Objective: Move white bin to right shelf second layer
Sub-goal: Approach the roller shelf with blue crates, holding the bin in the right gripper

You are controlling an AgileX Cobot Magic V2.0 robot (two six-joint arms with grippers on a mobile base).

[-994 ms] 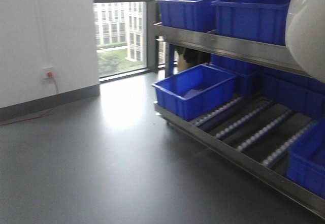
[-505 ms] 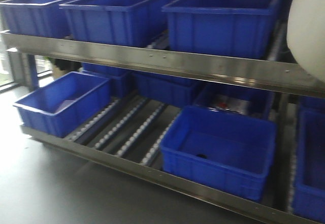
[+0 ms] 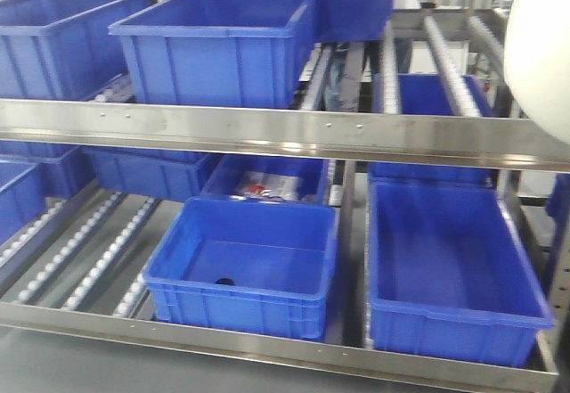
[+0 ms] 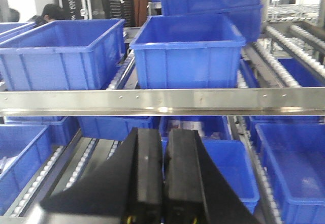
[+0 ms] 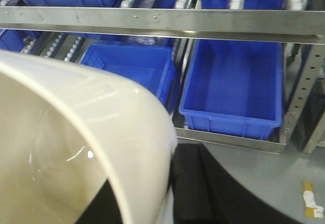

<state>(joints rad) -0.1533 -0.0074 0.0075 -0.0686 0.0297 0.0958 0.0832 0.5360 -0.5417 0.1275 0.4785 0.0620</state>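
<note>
Bin [image 5: 76, 132] of white plastic sits clamped by its wall in the right tool [image 5: 152, 183], held before the roller shelf [image 3: 285, 135] carrying blue crates [image 3: 214, 45]; left tool [image 4: 163, 132] is clenched, empty.

Blue crates [image 3: 214, 63]: upper level, at least four; lower level, at least six, two of them at front. Exact total not determinable; several cut off or hidden.
White bin [image 3: 540, 54]: one.
Shelf levels [image 3: 383, 54] in view: two.
Steel front rails [image 3: 267, 131]: two.
Bare roller tracks [image 3: 71, 250], lower left: at least three.
People [image 4: 51, 11]: at least two, one with only the head in view.
</note>
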